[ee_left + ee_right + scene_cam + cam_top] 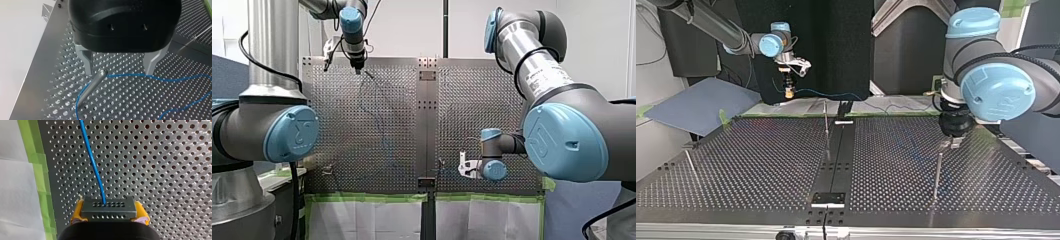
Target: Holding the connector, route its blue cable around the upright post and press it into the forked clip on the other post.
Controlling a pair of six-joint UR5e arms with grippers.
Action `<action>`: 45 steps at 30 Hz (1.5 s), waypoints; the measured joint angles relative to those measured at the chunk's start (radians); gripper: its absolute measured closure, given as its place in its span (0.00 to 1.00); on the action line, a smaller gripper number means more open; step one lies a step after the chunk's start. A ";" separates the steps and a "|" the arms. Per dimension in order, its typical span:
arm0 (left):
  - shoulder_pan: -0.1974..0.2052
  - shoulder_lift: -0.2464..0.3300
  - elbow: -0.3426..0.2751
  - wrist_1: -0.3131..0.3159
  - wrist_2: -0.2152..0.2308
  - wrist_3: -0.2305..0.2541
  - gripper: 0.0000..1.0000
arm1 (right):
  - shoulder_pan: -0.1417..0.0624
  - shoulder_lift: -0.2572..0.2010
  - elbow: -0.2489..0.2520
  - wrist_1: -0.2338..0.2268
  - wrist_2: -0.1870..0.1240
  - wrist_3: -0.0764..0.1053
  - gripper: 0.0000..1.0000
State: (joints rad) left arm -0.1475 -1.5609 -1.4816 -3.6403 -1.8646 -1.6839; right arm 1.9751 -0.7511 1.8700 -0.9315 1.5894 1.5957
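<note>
Worktop: perforated silver metal worktop [492, 100], green tape [367, 198] along front view's 6 o'clock edge.
Cable: thin blue cable [130, 75] lying slack beside slim metal post [93, 83].

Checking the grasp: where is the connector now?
In the right wrist view, the connector sits clamped between my right gripper's yellow pads, over the perforated table, its blue cable leading ahead.

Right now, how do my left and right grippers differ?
Grip: my left gripper is open and empty over the metal post; my right gripper is shut on the black connector. Tips: the left's fingers are bare metal, the right's have yellow pads. Both have black bodies, with the blue cable nearby.
</note>
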 joint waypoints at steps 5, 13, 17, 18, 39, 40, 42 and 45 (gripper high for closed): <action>-0.004 0.000 0.000 0.005 -0.001 0.000 0.00 | 0.000 0.000 0.000 0.000 0.000 0.001 1.00; -0.008 0.004 -0.016 0.067 0.009 0.003 0.00 | 0.000 0.000 0.000 0.000 0.000 0.002 1.00; -0.015 0.007 -0.046 0.102 0.034 0.018 0.00 | 0.000 0.000 0.000 -0.002 0.000 0.008 1.00; -0.020 0.008 -0.057 0.113 0.040 0.026 0.00 | -0.001 0.000 0.000 -0.003 0.000 0.009 1.00; -0.177 -0.007 -0.211 0.313 -0.035 0.163 0.00 | 0.005 0.000 0.000 -0.006 -0.041 0.043 1.00; -0.185 -0.014 -0.211 0.321 -0.042 0.167 0.00 | 0.006 0.000 0.000 -0.005 -0.042 0.043 1.00; -0.203 -0.032 -0.207 0.338 -0.060 0.181 0.00 | 0.007 0.000 0.000 -0.004 -0.043 0.043 1.00; -0.227 -0.056 -0.201 0.363 -0.084 0.203 0.00 | 0.009 0.000 0.001 -0.003 -0.044 0.043 1.00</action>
State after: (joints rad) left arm -0.3744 -1.6165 -1.6823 -3.2778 -1.9488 -1.4810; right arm 1.9836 -0.7511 1.8705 -0.9348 1.5451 1.6387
